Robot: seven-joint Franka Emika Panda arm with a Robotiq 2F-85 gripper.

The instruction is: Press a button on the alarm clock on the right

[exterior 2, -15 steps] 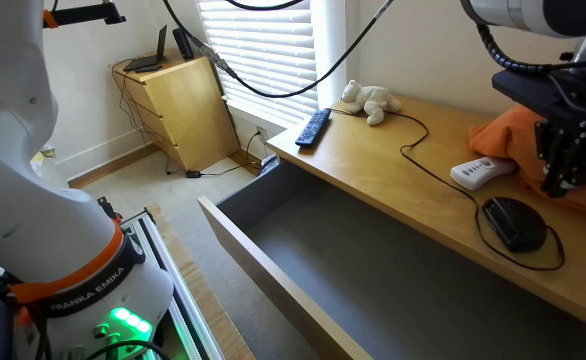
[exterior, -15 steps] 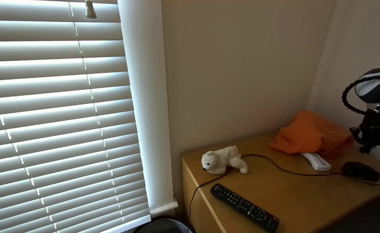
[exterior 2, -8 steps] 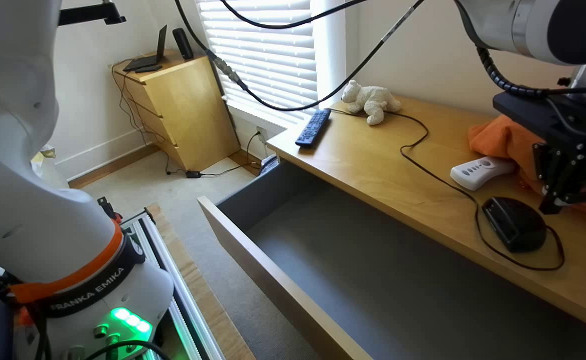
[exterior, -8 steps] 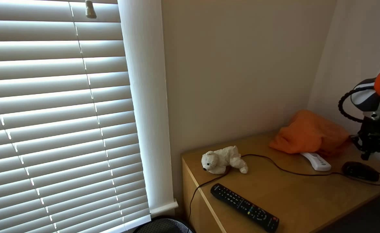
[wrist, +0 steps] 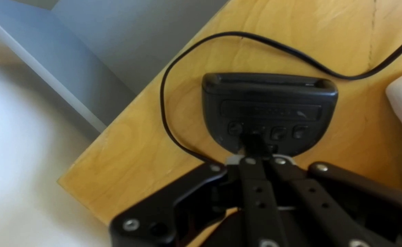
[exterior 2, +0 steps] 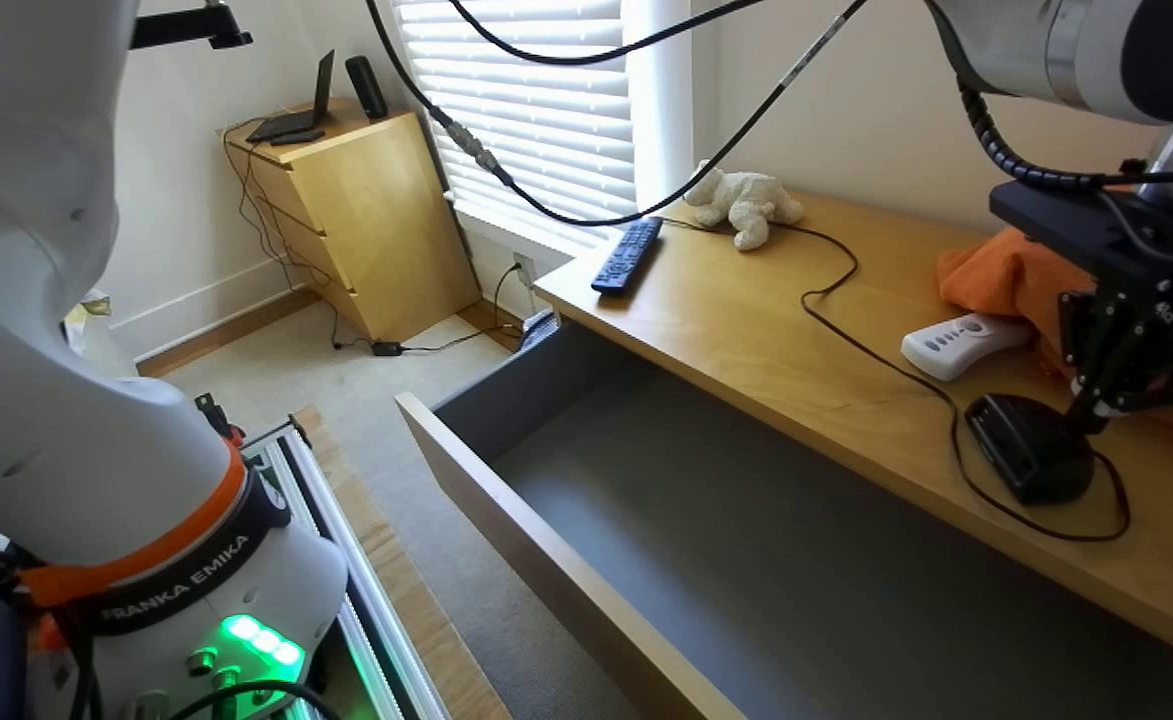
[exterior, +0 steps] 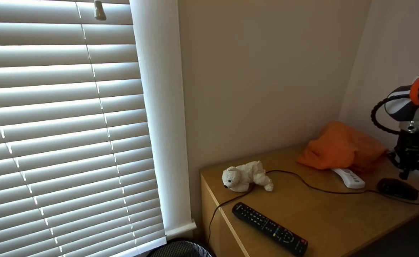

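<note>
In an exterior view, a white blind (exterior: pixel 70 117) fills the left side, with the dark rim of a wire basket (exterior: pixel 180 244) low beside it. On the bench (exterior: pixel 330 217), a white plush bear (exterior: pixel 247 176) lies near the left end, and a long black remote (exterior: pixel 270 228) lies aslant in front of it. A thin dark cord (exterior: pixel 314 187) runs from the bear to the right. Further along, an orange cloth (exterior: pixel 341 150) is heaped near the wall, hiding one end of a white remote (exterior: pixel 352 179). Just right of that sits the low black alarm clock (exterior: pixel 397 189). Above it is the gripper (exterior: pixel 404 175), clenched; in the wrist view its fingertips (wrist: pixel 254 144) overlap the row of buttons (wrist: pixel 278 133), near the second from the left. Whether they touch cannot be told.
</note>
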